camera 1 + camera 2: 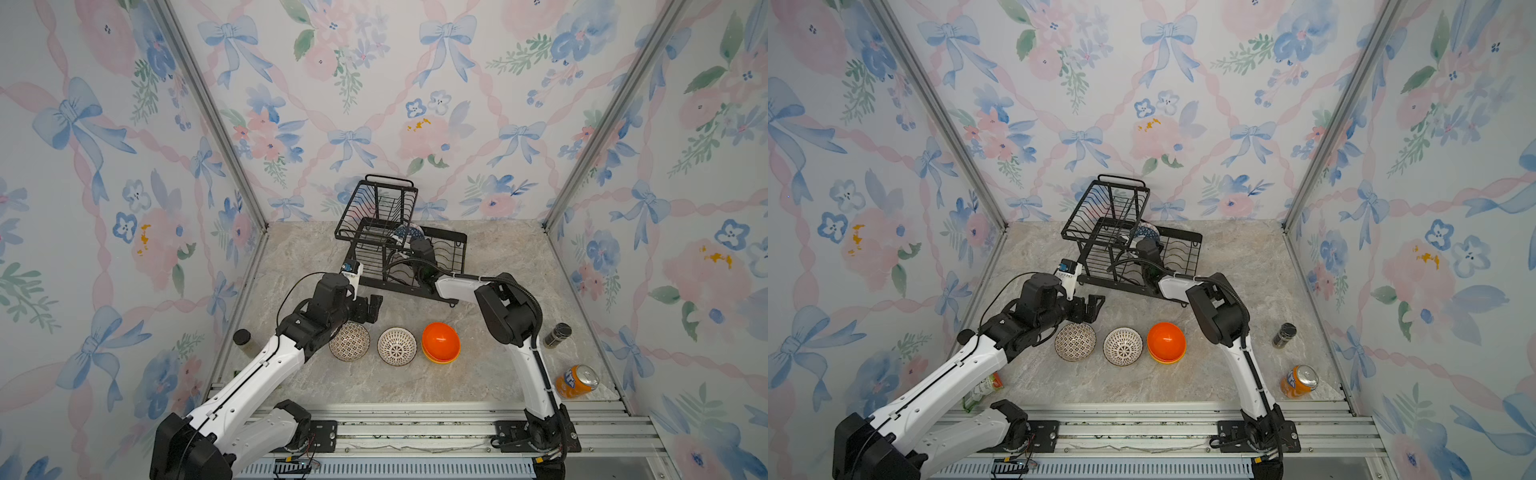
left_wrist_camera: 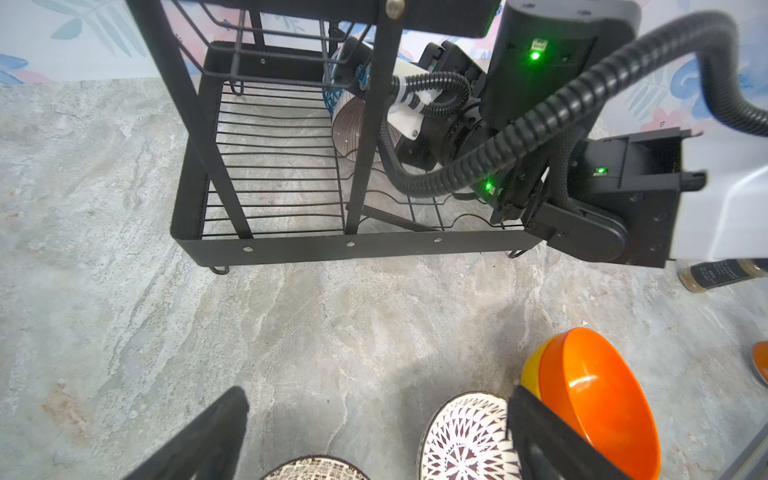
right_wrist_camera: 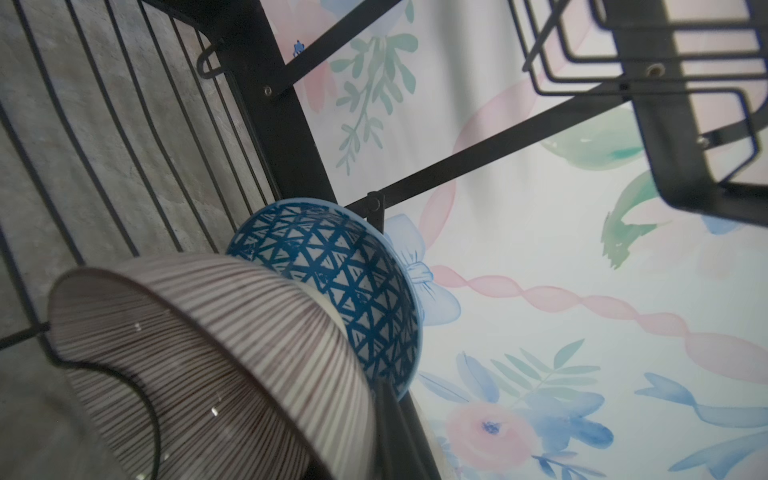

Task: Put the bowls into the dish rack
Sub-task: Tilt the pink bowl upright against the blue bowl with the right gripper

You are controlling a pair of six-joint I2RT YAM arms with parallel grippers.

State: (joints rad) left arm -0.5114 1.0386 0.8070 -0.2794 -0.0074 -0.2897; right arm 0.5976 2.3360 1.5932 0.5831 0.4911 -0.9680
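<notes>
The black wire dish rack (image 1: 455,245) (image 1: 1190,245) stands at the back of the table. Inside its base the blue triangle-patterned bowl (image 3: 332,257) (image 2: 330,102) stands on edge. Against it leans the brown-striped bowl (image 3: 199,340) (image 2: 353,133), with my right gripper (image 1: 409,245) shut on its rim; the bowl hides most of the fingers. My left gripper (image 2: 378,399) (image 1: 368,309) hangs open and empty over the table, just behind two lattice bowls (image 1: 349,341) (image 1: 397,346). An orange bowl (image 1: 441,340) is nested in a yellow bowl (image 2: 530,370) to their right.
An orange soda can (image 1: 577,380) stands near the front right. A dark jar (image 1: 557,334) stands by the right wall and a black-capped jar (image 1: 242,336) by the left wall. A green packet (image 1: 984,388) lies under the left arm. The rack's raised basket (image 1: 376,203) overhangs the base.
</notes>
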